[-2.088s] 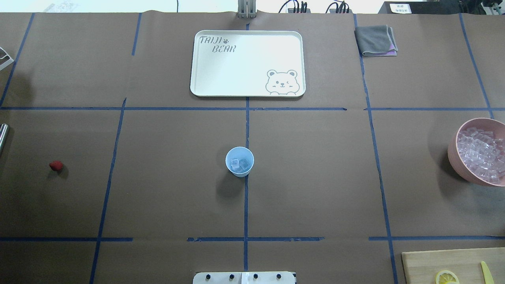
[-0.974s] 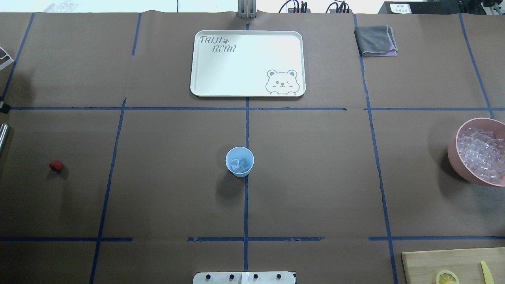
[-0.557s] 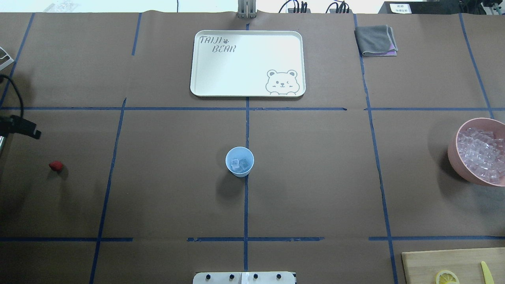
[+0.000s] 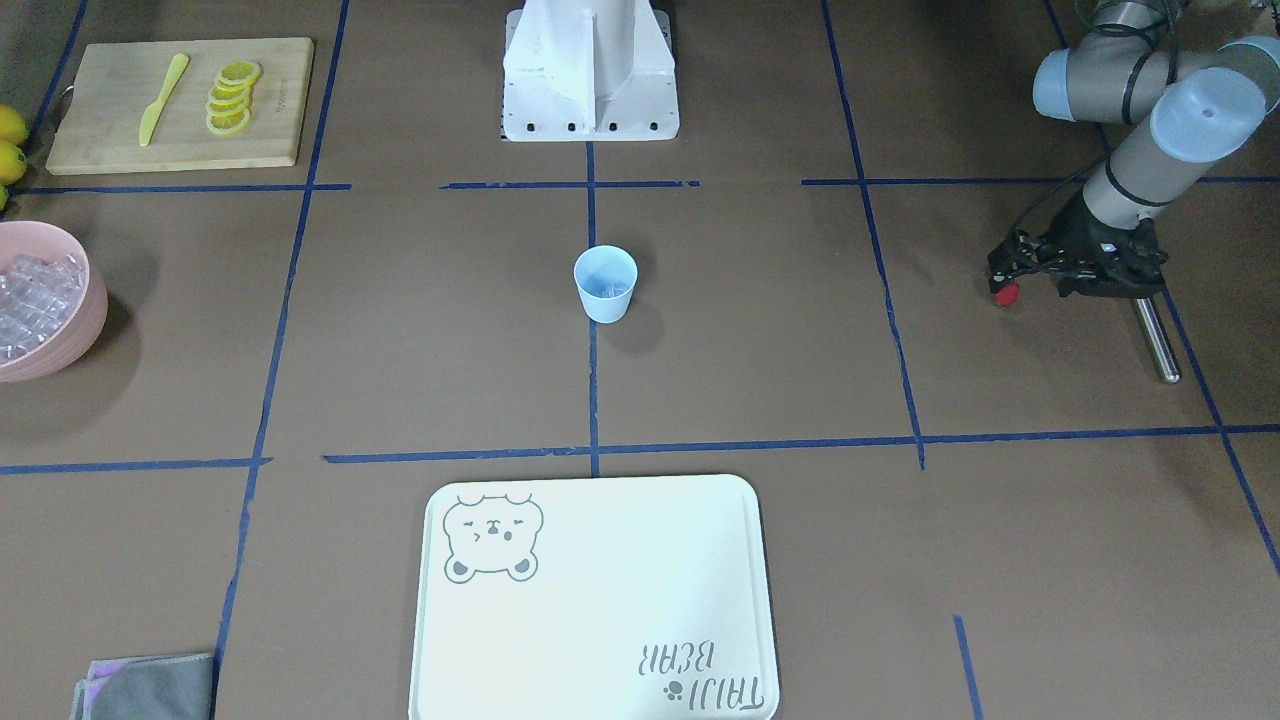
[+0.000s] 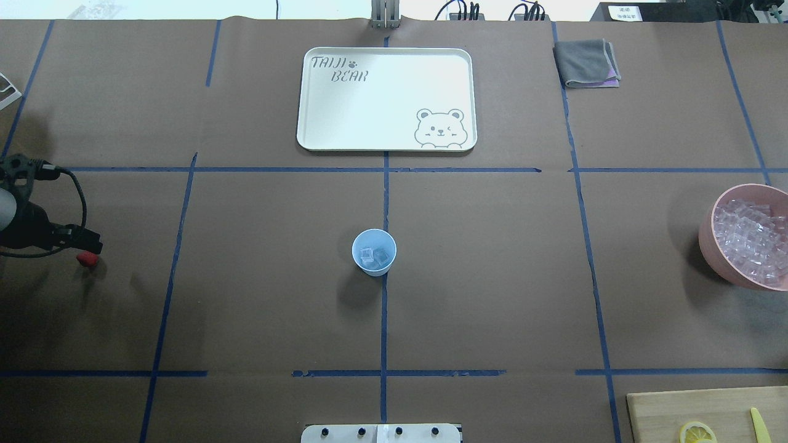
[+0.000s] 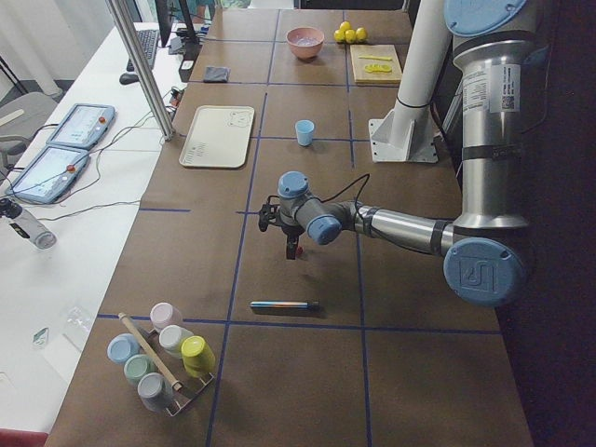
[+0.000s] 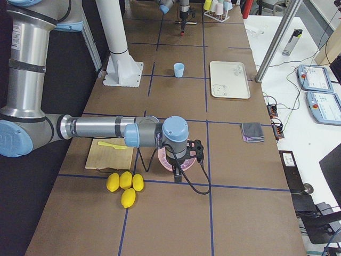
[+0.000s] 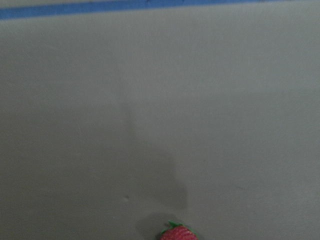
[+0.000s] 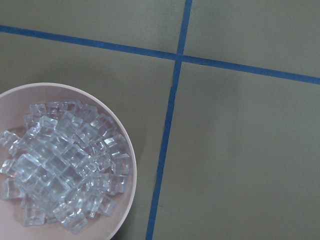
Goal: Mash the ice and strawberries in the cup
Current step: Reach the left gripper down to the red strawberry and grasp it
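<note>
Fingers of the left arm point(image 5: 86, 240) hang low over the worktop point(image 5: 492, 277); whether they are parted, I cannot tell. Right arm's fingers point(image 7: 178, 174) hover over the pink bowl point(image 5: 708, 237) heaped with ice point(image 5: 748, 237), their state just as unclear. Between both pairs, well apart from each, stands the cup point(image 5: 373, 252), a few pieces inside. Just beside the left fingers lies the strawberry point(image 5: 89, 259).

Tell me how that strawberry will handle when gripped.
The strawberry is far smaller than the cup, so probably very light. Its rounded shape, loose on the flat table, may roll if nudged. Green leaves suggest soft fruit that may bruise.
</note>
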`<state>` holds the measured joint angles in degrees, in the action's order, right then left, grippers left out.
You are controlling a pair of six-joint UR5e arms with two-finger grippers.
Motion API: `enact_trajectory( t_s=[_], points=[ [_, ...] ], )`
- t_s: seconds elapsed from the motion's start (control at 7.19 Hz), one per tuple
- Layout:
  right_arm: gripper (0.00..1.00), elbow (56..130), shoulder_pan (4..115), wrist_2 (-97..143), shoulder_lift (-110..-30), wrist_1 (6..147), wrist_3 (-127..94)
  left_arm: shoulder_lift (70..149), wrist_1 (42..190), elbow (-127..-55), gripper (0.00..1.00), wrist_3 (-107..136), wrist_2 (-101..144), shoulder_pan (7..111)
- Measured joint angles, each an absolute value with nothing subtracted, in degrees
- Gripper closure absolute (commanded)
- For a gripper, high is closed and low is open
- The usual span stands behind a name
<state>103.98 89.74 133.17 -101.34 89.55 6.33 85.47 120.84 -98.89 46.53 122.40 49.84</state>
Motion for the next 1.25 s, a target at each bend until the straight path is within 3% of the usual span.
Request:
enact_trajectory(
  t_s=[0.28, 0.42, 0.7, 0.84, 1.25],
  points=[
    [0.00, 103.98, 89.74, 133.23, -101.33, 89.56, 6.33, 85.74, 120.98, -97.63, 0.01, 46.63, 122.40, 48.91],
    [0.00, 103.98, 89.74, 133.22, -101.34, 89.58, 6.33, 85.86, 121.01, -97.18, 0.17, 46.66, 122.42, 48.51],
    [0.00, 103.92, 89.74, 133.14, -101.36, 89.66, 6.38, 86.04, 121.02, -96.82, 0.78, 46.72, 122.43, 47.86],
    [0.00, 103.90, 89.74, 133.12, -101.38, 89.68, 6.39, 86.09, 121.03, -96.81, 0.96, 46.79, 122.45, 47.72],
    [0.00, 103.89, 89.74, 133.27, -101.34, 89.49, 6.33, 86.41, 120.67, -97.44, 1.00, 46.51, 122.87, 47.65]
  ],
)
